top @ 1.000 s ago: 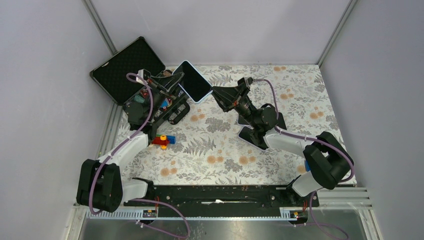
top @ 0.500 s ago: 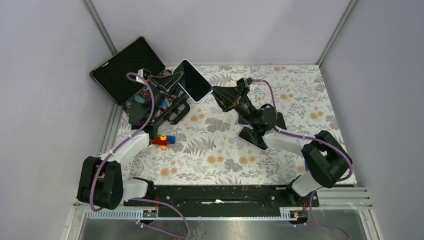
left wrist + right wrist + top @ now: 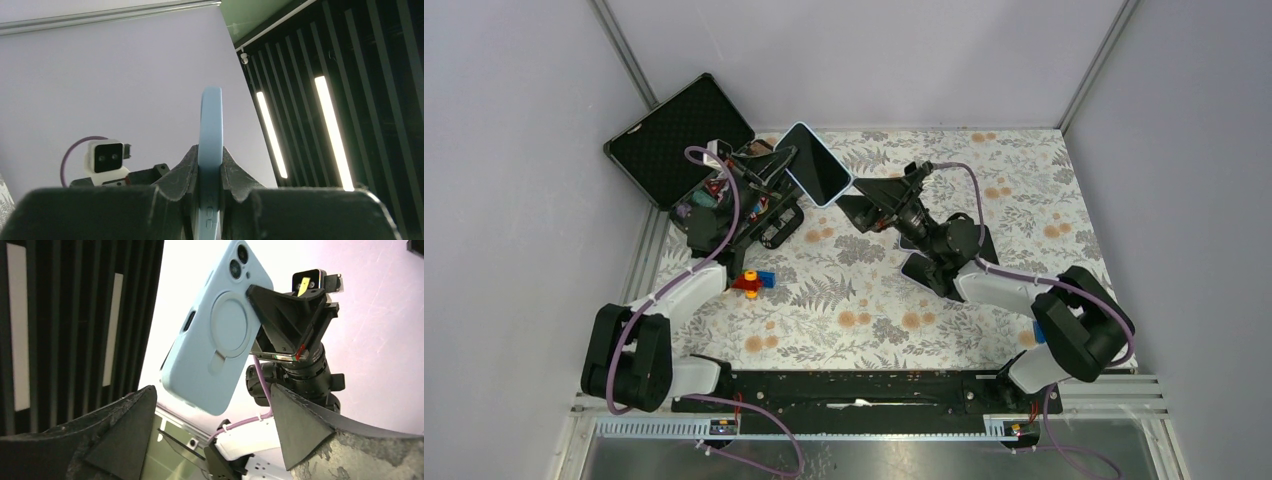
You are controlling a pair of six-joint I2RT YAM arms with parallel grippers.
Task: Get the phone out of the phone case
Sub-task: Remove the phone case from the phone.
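Note:
The phone [image 3: 816, 166] shows its dark screen to the top view, still sitting in the light-blue phone case [image 3: 220, 335]. It hangs tilted in the air at the back left of the table. My left gripper [image 3: 781, 164] is shut on the case's left edge; in the left wrist view the blue edge [image 3: 210, 125] stands between the fingers of that gripper [image 3: 210, 162]. My right gripper [image 3: 865, 201] is open just right of the phone's lower corner, apart from it. From the right wrist view the case's back with its camera holes hangs above my spread right gripper [image 3: 211, 391].
An open black carry case [image 3: 674, 135] with a foam lid lies at the back left, with tools in its lower half [image 3: 744, 215]. Red and blue toy blocks [image 3: 752, 281] lie on the floral cloth [image 3: 864, 310]. A black flat object [image 3: 944, 268] lies under the right arm.
My right gripper has opened wide and drawn back slightly from the phone's corner. The left gripper keeps its hold, with the phone shifted a little to the right.

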